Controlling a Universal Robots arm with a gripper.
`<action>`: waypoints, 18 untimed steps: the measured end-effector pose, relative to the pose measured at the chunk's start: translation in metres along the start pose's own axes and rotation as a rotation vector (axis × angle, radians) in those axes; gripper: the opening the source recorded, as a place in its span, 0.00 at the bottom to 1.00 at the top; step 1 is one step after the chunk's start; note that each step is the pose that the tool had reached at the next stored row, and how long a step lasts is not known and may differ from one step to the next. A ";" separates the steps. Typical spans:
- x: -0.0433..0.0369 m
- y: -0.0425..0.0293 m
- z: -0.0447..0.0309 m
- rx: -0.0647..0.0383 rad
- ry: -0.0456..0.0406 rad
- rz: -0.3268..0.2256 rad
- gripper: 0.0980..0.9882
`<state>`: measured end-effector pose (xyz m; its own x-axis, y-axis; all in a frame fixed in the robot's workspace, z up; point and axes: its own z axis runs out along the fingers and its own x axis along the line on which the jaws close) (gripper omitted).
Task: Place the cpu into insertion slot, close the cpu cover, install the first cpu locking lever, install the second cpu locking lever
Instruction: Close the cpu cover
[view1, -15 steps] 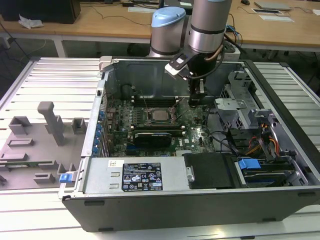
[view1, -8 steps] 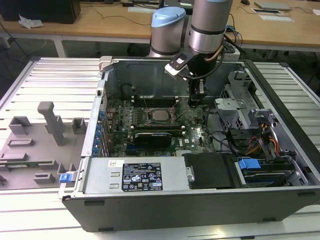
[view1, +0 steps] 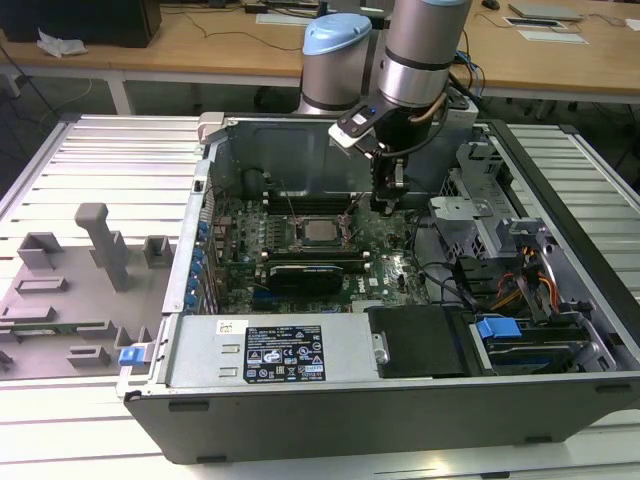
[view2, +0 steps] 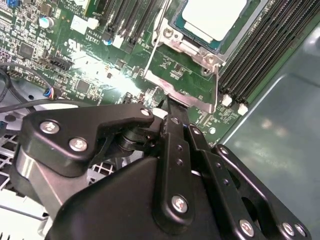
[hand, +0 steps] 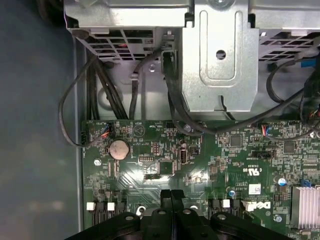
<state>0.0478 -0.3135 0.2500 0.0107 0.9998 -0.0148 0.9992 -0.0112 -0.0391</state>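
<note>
**A:** While the arm (view1: 420, 60) is reaching down into the case (view1: 400, 420), what is lying inside it?

**B:** A green board (view1: 390, 265) is covering its floor. A metal drive cage (view1: 480, 190) and loose cables (view1: 528, 282) are sitting toward the exterior view's right. The case itself is lying open on the slatted table (view1: 100, 150), beside some grey fixtures (view1: 100, 245).

**A:** Where is the cpu sitting?

**B:** The cpu (view2: 215, 17) is already resting in the slot (view2: 200, 40), pale top facing up.

**A:** Is the cover lying over it?

**B:** No. The cover (view2: 182, 96) is hanging open, swung off the slot toward the jaws, and bare board is showing through its window. I cannot tell how steeply it is tilting. A thin wire lever (view2: 155, 50) is running along one side of it, and a second one is running along the other.

**A:** What are the jaws doing?

**B:** The jaws are pressing together, with nothing showing between them. In the second wrist view their tips are touching the cover's outer edge. In the exterior view they are hanging just to the exterior view's right of the slot.

**A:** Anything more in the first wrist view?

**B:** A coin cell (hand: 119, 148) is sitting on the board, and black cables are trailing out of the cage onto it.
</note>
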 end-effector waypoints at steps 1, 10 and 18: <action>0.0003 -0.0009 0.0000 0.000 0.0000 0.000 0.01; 0.0029 -0.0146 0.0004 0.000 -0.0002 0.000 0.01; 0.0044 -0.0263 0.0009 0.000 -0.0002 0.000 0.01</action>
<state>0.0215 -0.3088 0.2500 0.0107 0.9998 -0.0150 0.9992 -0.0113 -0.0391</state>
